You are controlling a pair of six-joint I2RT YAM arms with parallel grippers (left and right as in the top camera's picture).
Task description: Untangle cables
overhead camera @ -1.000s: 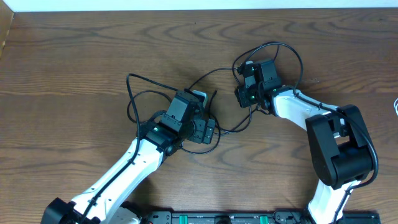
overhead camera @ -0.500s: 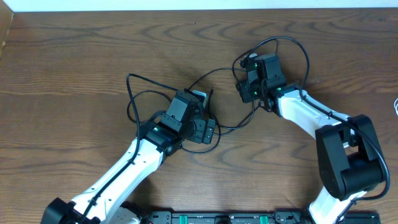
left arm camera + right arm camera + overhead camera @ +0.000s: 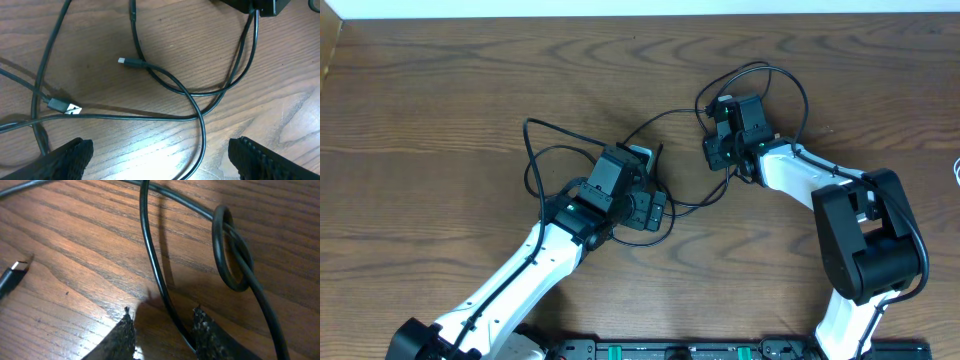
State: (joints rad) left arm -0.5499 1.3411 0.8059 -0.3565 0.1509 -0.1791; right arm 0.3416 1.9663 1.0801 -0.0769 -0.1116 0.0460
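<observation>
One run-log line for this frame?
task: untangle | left pincer: open, empty, over cables | right pincer: part open, straddling black cable | knot: not undone

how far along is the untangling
Done: little; the cables cross and loop over each other. In hand: the right hand straddles one black cable without clamping it, beside a small knot. The left hand is open and empty. Left: undo the knot and separate the cables.
</observation>
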